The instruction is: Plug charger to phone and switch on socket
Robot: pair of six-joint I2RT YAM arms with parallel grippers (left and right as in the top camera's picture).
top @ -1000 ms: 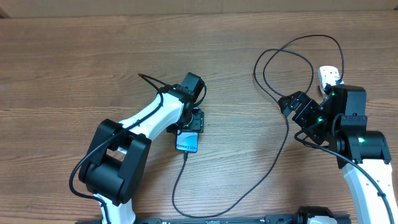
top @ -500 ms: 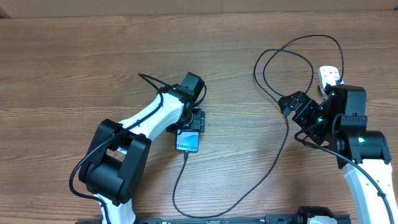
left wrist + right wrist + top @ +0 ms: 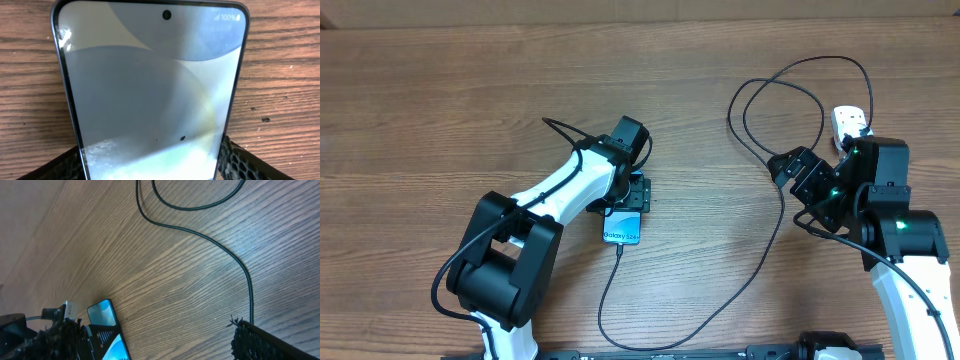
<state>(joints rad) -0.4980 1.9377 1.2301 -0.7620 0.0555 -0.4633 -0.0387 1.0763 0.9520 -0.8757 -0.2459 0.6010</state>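
Observation:
The phone (image 3: 621, 232), with a blue screen and dark "Galaxy S24" text, lies flat left of centre and fills the left wrist view (image 3: 150, 85). My left gripper (image 3: 634, 192) is shut on its upper half, one finger at each long edge. The charger, a thin black cable (image 3: 720, 310), meets the phone's lower edge, runs along the front, then loops up to the right. The socket (image 3: 850, 122) shows only a white end behind my right arm; its switches are hidden. My right gripper (image 3: 790, 192) is open beside the cable (image 3: 210, 237), holding nothing.
The table is brown wood (image 3: 440, 90). The cable's loops (image 3: 800, 80) lie at the back right. One meshed finger of my right gripper (image 3: 260, 342) shows at the lower right of its wrist view, and the phone (image 3: 100, 312) shows at the lower left.

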